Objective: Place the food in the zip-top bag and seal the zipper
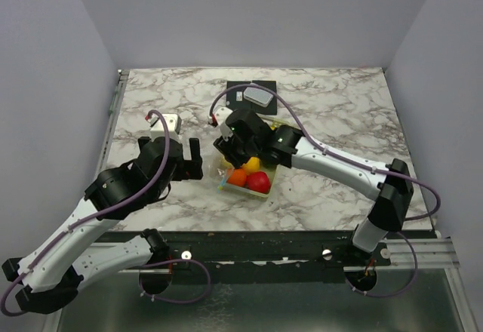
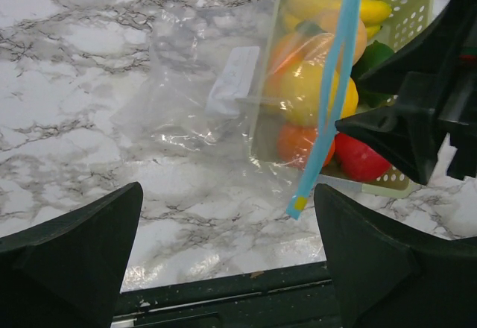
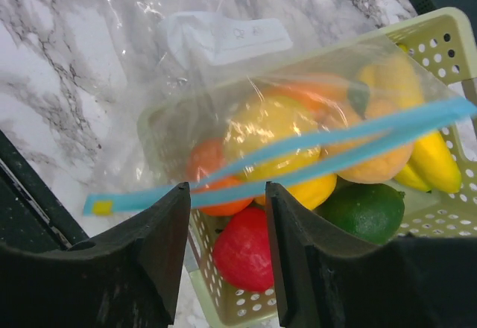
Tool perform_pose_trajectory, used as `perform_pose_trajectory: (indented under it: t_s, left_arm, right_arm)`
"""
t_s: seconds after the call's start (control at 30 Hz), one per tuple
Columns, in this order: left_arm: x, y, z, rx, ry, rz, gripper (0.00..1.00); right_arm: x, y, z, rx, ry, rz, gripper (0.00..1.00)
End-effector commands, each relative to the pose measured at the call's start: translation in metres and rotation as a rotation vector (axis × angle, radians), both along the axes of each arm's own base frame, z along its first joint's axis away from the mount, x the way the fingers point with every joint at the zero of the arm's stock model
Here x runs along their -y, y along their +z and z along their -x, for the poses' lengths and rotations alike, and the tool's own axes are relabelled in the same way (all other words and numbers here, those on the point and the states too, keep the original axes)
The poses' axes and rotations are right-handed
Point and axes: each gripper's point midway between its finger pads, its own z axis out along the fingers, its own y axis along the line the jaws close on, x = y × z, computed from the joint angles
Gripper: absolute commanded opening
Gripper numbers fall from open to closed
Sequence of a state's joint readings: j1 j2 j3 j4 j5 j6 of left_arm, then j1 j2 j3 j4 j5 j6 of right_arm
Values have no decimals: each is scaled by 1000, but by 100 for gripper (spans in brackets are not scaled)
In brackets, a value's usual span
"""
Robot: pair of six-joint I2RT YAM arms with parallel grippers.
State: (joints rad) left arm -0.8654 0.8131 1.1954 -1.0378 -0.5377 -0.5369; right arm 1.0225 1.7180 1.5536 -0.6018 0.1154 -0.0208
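The food lies in a pale yellow-green basket: red apple, dark green fruit, banana, lemon and orange. The clear zip-top bag hangs over the basket's left side, so several fruits show through its film. Its blue zipper is parted into two strips and runs across the gap of my right gripper, whose jaws stand apart above the apple. My left gripper is wide open over bare marble, left of the zipper's hanging end. I cannot tell whether any fruit is inside the bag.
A dark mat carrying a grey-white object lies at the back of the marble table. The table's near edge runs just below my left fingers. The right gripper's dark body fills the right of the left wrist view.
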Motion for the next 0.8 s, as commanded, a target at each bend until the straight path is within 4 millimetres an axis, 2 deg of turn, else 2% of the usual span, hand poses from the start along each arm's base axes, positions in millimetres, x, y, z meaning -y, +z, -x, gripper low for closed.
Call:
perform_pose_trajectory:
  t_s: [0.0, 0.2, 0.5, 0.77]
  left_arm:
    - [13, -7, -7, 2, -30, -5, 99]
    - [25, -20, -17, 2, -55, -38, 99]
    - [23, -32, -33, 14, -9, -124, 97]
    - [25, -60, -23, -59, -21, -116, 91]
  right_arm:
    - [4, 35, 5, 36, -67, -125, 52]
    - [22, 47, 7, 41, -172, -193, 54]
    - [39, 40, 14, -5, -267, -215, 54]
    - [56, 31, 30, -82, -347, -266, 54]
